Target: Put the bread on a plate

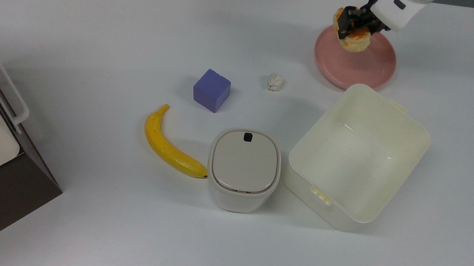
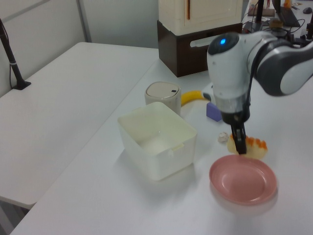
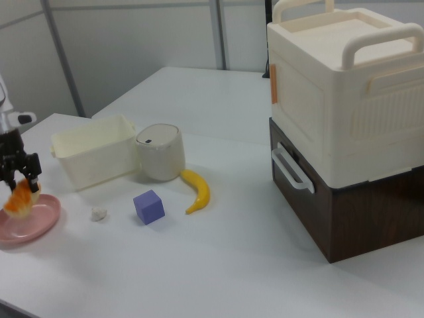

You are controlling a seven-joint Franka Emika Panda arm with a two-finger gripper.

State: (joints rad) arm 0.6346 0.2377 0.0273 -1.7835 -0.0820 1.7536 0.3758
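Observation:
My gripper [image 1: 357,25] [image 2: 241,146] [image 3: 18,173] is opening around the bread [image 1: 357,39] [image 2: 255,146] [image 3: 20,197], a small bun with a golden-orange top and pale sides. It hangs in the air over the upper left part of the pink plate [image 1: 354,62] [image 2: 243,179] [image 3: 26,222] in the top view. Whether the bread touches the plate I cannot tell. The plate lies flat on the white table [image 1: 95,13].
A cream tub [image 1: 357,156] stands just below the plate in the top view. A small white lumpy ball [image 1: 275,82], a purple cube [image 1: 211,90], a banana [image 1: 168,146] and a lidded white canister [image 1: 244,169] lie to the top view's left. A cream-and-brown box [image 3: 344,126] stands at the table's far end.

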